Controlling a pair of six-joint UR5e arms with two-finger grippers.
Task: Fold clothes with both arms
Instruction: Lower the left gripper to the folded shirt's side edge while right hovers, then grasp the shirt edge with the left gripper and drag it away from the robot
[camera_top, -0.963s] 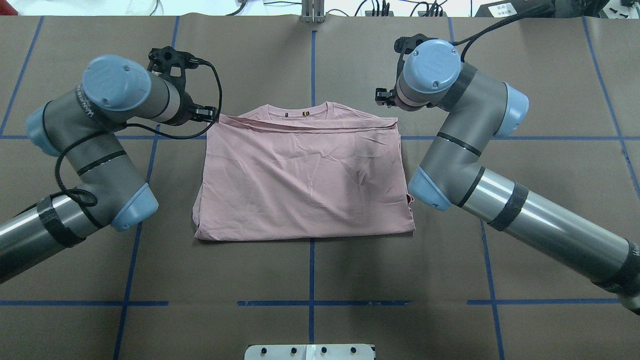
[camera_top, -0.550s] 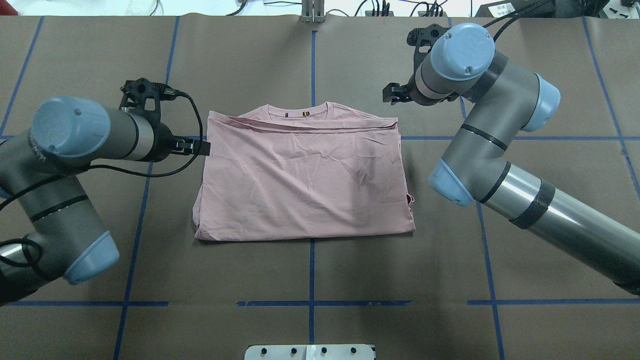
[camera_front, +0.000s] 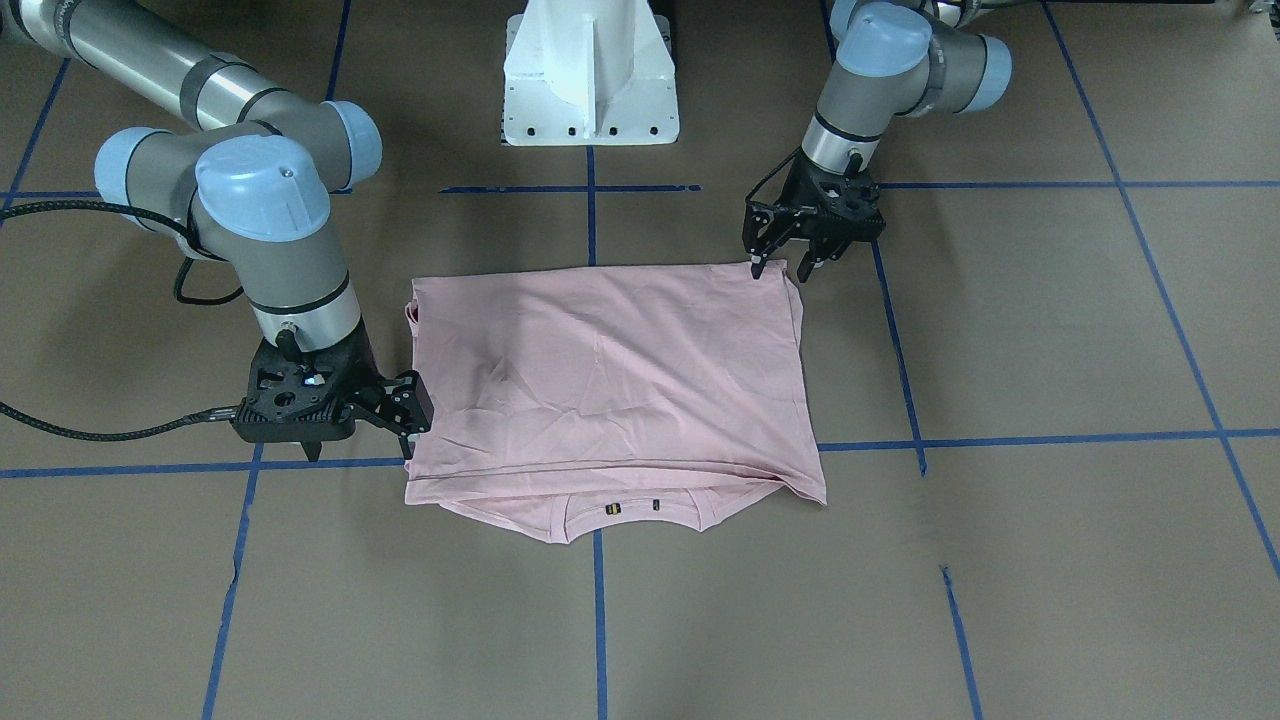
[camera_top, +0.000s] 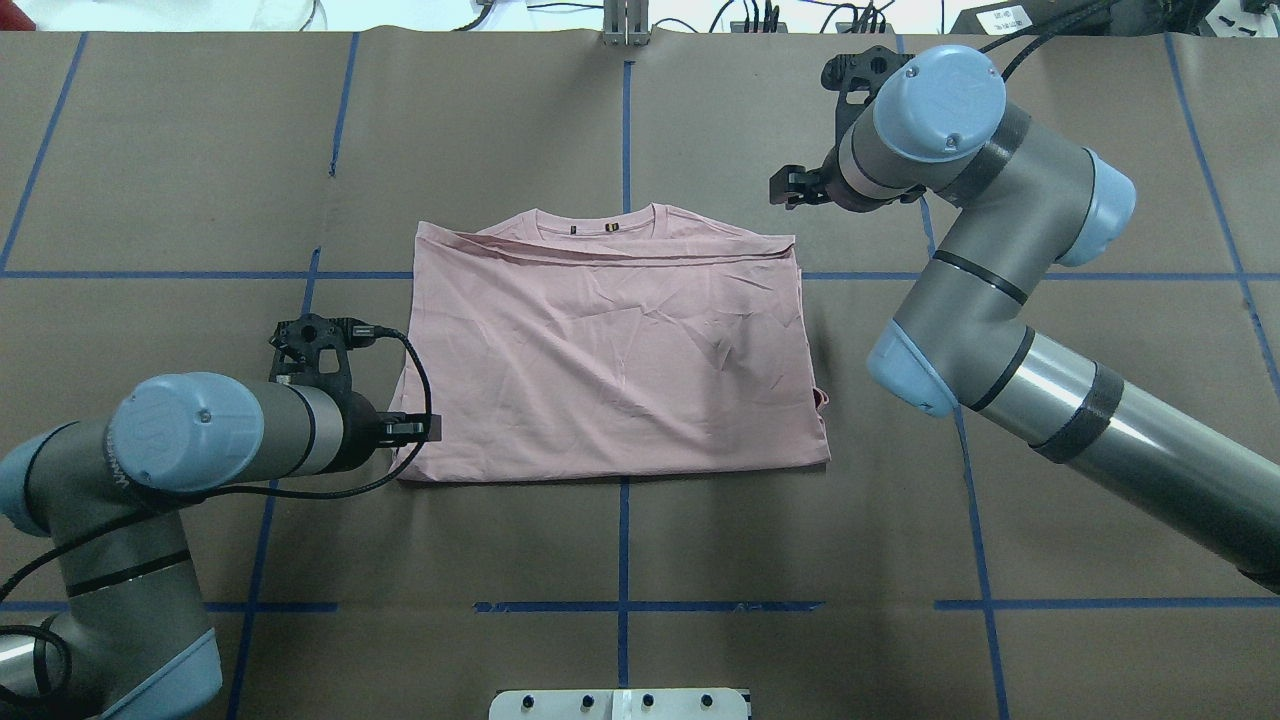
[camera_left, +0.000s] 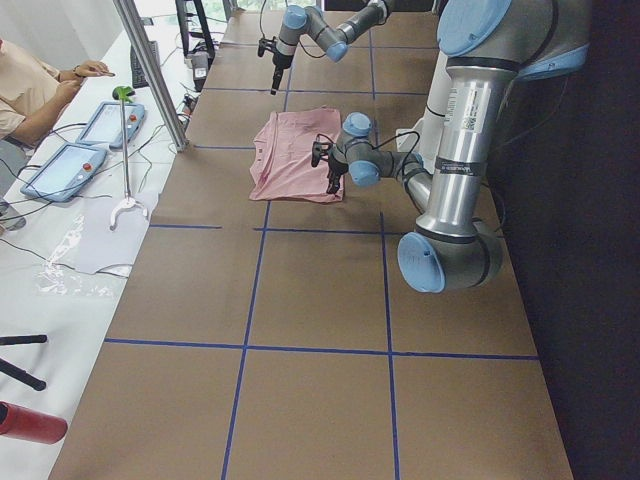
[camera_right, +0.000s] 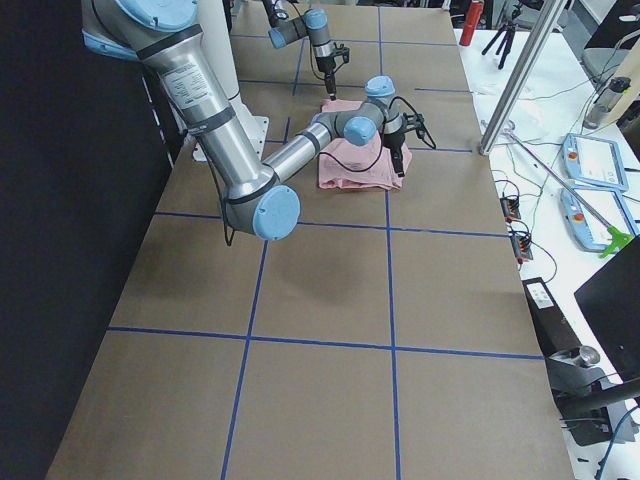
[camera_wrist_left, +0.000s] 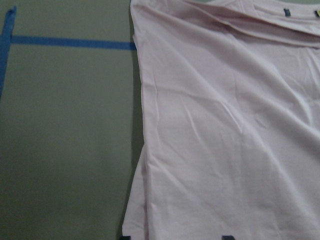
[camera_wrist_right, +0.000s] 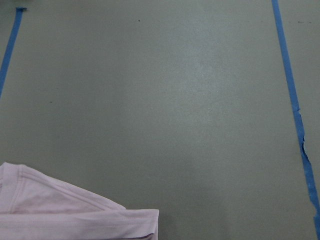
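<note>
The pale pink T-shirt (camera_top: 610, 350) lies folded flat on the brown table, collar at the far edge, plain side up. It also shows in the front-facing view (camera_front: 600, 380). My left gripper (camera_top: 420, 430) is open, low at the shirt's near left corner, holding nothing; in the front-facing view (camera_front: 781, 268) its fingers straddle that corner. The left wrist view shows the shirt's left edge (camera_wrist_left: 225, 125). My right gripper (camera_top: 783, 188) looks open and empty, beside the shirt's far right corner (camera_front: 408, 415). The right wrist view shows only that corner (camera_wrist_right: 65, 205). The print is hidden.
The table (camera_top: 800, 540) is covered in brown paper with blue tape lines. The white pedestal base (camera_front: 590, 70) stands at the robot's edge. An operator (camera_left: 30, 90), tablets and a metal post (camera_left: 150, 70) are beyond the far edge.
My left arm has swung from the shirt's far left corner toward the robot, down to its near left corner. My right arm drew back a little to the far right.
</note>
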